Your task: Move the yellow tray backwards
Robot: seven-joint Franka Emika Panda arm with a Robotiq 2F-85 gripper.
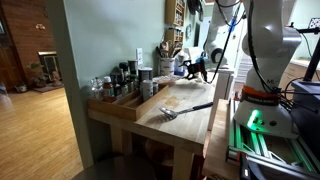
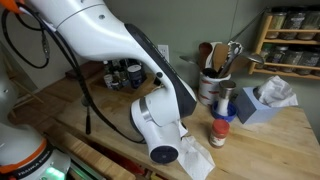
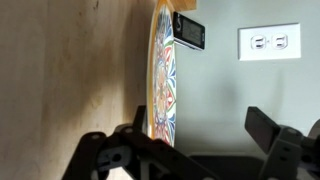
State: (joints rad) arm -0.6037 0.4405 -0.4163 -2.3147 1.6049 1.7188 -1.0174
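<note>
In the wrist view, which is turned sideways, the yellow tray (image 3: 163, 70) is a thin round plate with a colourful pattern. It is seen almost edge-on, at the far edge of the wooden table (image 3: 70, 80) near the wall. My gripper (image 3: 200, 120) is open. The tray's near rim lies between the two fingers, close to the finger on the table side, and the other finger is well clear of it. In an exterior view my gripper (image 1: 196, 68) is low over the table's far end. There the tray is too small to make out, and the arm hides it from the other side.
A grey spoon (image 1: 186, 108) lies mid-table. A long wooden box with bottles (image 1: 125, 95) runs along one edge. A wall socket (image 3: 268, 42) and a small black device (image 3: 190, 30) are behind the tray. A utensil pot (image 2: 212, 78), a red-capped bottle (image 2: 218, 130) and a blue tissue box (image 2: 262, 102) stand nearby.
</note>
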